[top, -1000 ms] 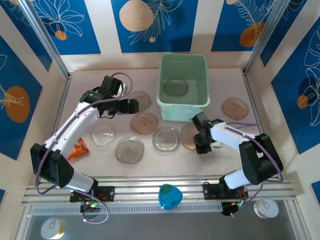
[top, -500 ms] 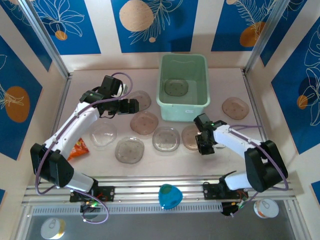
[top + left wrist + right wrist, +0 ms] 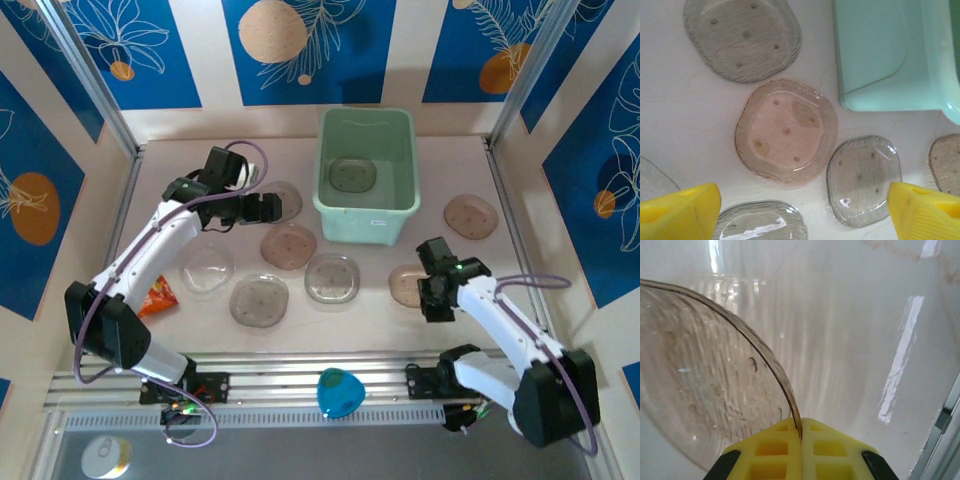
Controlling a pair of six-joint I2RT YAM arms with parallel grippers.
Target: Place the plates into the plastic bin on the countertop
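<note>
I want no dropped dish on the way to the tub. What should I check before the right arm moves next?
1. Grip: right gripper shut on the rim of the brownish plate: ok.
2. Lift: brownish plate off the countertop: cannot tell.
3. Room in the bin: ok, one grey plate lies in it.
4. Path: left gripper out of the way: probably ok, it hangs left of the bin.
5. Other arm ready: left gripper open above the pink plate: ok.
</note>
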